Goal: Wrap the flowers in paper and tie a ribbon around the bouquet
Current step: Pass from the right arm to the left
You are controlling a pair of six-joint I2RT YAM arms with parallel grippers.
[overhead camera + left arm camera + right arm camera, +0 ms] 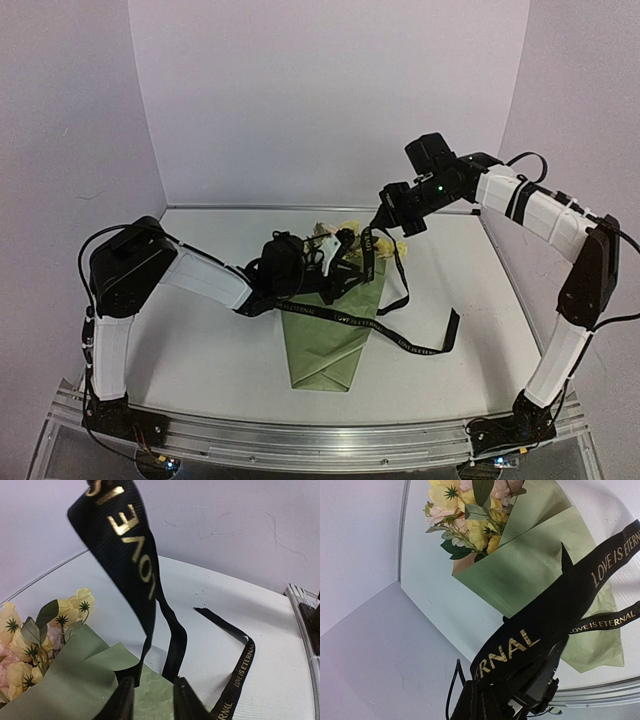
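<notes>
Your bouquet (325, 340), pale yellow and cream artificial flowers (465, 515) rolled in a cone of olive-green paper (535, 565), lies flat on the white table (200, 340), with the blooms at its far end and the folded point at its near end. The long black ribbon (131, 542) with gold "LOVE IS ETERNAL" lettering crosses the bouquet's middle, and one loose tail trails on the table to the bouquet's right. Your right tool (482, 702) is pressed together on the ribbon and holds a strand up above the bouquet's flower end. Your left tool (152, 690) hangs just above the bouquet's middle; its two fingers (122, 700) stand narrowly spread, green paper showing in the gap, and two ribbon strands drop toward that gap. You cannot tell from these views whether either finger touches the ribbon
</notes>
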